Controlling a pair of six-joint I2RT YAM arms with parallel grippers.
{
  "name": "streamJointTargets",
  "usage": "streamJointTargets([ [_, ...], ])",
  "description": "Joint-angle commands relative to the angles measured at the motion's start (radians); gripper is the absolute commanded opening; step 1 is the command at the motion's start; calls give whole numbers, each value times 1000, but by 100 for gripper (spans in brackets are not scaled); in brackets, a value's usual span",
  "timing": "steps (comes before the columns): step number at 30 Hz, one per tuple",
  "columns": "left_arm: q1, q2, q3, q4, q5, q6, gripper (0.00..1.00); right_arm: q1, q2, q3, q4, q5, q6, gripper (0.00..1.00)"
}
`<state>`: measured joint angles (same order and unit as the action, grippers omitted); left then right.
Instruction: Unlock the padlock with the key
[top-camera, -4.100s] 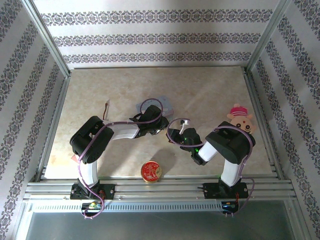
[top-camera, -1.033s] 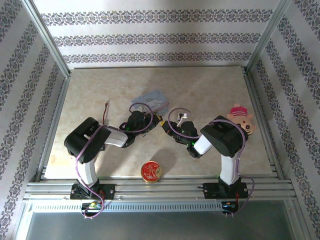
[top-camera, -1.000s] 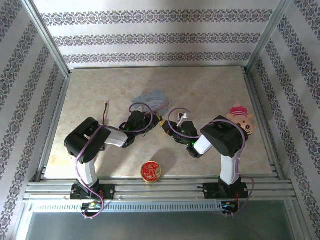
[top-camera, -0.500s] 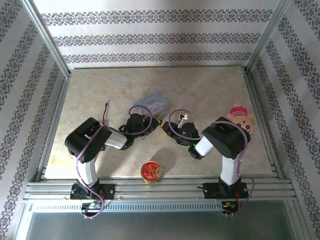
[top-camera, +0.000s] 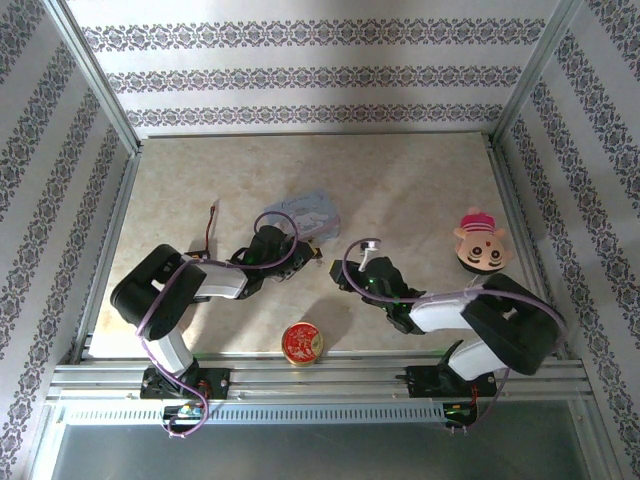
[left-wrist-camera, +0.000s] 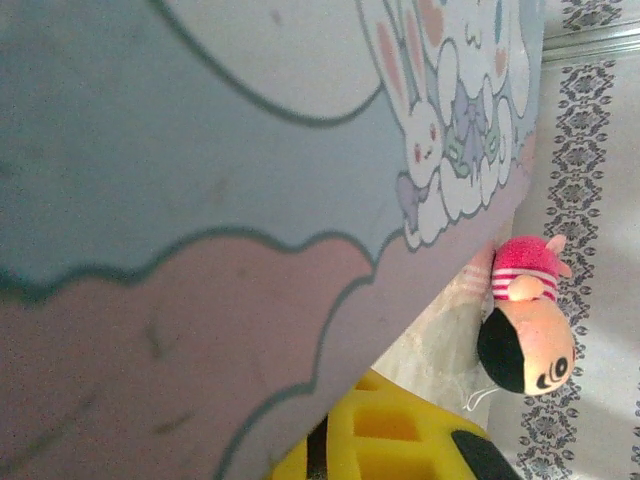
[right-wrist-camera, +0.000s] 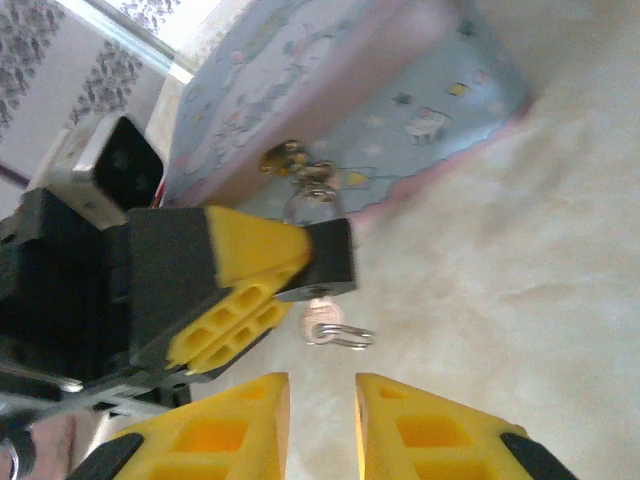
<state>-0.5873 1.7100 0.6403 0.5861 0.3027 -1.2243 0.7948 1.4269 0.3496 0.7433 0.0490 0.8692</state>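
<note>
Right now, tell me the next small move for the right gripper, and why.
Probably ease the right gripper forward and close on the thin silvery key. The key hangs from the small dark padlock, which the left gripper holds at the pastel-blue box; the right gripper's jaws stand open just short of it.

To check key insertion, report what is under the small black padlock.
Beneath the small black padlock, a thin silvery metal key with its ring protrudes; its blade is hidden inside the lock.
</note>
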Motion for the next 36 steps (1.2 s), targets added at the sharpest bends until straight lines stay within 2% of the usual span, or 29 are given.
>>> streamJointTargets([
  [1,-3,-37,19,-189,46,1,0,69,-113,127,-443,189,-203,21],
  [6,-3,-43,39,-260,103,16,0,87,-200,174,-621,220,-284,23],
  [11,-3,-13,45,-254,136,-4,0,105,-192,221,-725,213,-356,23],
  [17,-3,15,60,-256,167,-19,0,143,-102,329,-836,235,-441,23],
  [28,-2,23,64,-261,185,-37,0,177,106,503,-878,220,-524,23],
  [36,0,36,64,-244,196,-45,0,190,186,545,-897,252,-543,22],
])
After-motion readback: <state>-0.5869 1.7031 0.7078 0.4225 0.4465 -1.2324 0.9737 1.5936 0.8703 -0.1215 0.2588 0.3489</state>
